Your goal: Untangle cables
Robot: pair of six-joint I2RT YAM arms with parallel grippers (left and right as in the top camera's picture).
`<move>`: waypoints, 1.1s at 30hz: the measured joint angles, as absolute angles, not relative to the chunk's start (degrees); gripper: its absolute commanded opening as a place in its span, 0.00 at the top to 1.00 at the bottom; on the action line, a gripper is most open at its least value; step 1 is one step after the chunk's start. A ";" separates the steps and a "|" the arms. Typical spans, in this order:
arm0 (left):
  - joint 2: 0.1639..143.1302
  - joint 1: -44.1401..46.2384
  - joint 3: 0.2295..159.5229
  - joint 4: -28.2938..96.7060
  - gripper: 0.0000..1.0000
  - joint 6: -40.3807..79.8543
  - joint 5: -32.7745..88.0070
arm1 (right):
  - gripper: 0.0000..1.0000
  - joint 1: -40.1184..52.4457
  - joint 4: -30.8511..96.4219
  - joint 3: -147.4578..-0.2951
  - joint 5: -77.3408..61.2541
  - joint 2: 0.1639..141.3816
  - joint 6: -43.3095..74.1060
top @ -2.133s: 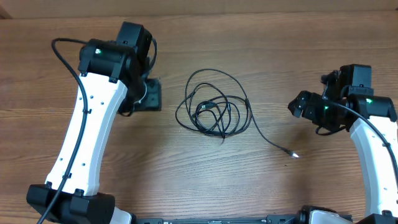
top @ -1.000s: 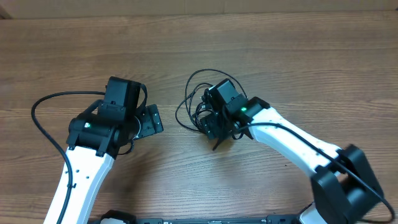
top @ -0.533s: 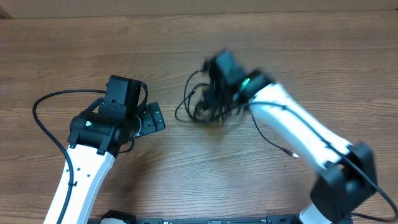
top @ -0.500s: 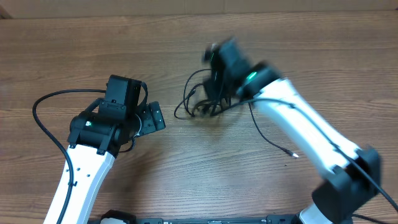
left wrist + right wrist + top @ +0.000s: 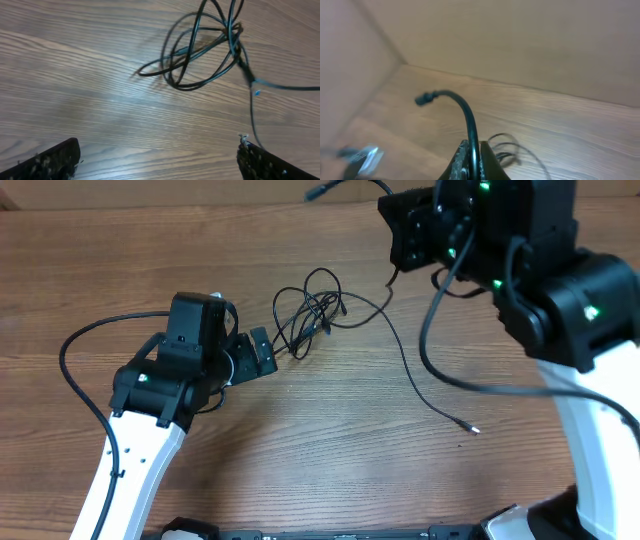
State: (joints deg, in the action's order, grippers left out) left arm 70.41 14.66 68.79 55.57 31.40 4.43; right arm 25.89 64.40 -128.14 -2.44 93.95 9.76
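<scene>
The right gripper [image 5: 471, 159] is pinching one cord [image 5: 469, 120] high over the far side, its plug end [image 5: 422, 99] poking free. One strand is rising from the cables [image 5: 308, 315] lying looped together on the table [image 5: 300, 470] - mostly tangled, I judge. The left gripper [image 5: 256, 354] is standing spread wide just left of them (touching nothing) - most untangling is remaining.

The right gripper [image 5: 473, 161] is cropped at the top edge (jaws barely showing).

Cables [image 5: 310, 315] sit just right of left hand [image 5: 252, 357].
</scene>
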 measured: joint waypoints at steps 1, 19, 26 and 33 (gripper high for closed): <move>70.81 14.66 68.79 55.40 0.00 31.40 4.97 | 0.96 25.87 64.12 -128.11 -0.16 94.50 10.52; 92.23 16.73 68.64 39.27 0.11 24.60 21.50 | 0.95 17.72 64.12 -127.81 12.14 93.10 20.01; 99.15 20.88 68.55 31.42 0.12 23.59 28.64 | 0.95 17.72 65.78 -127.81 11.09 93.08 20.82; 100.27 22.96 68.53 23.94 0.31 23.64 31.75 | 0.95 17.72 67.16 -127.79 10.68 93.06 20.97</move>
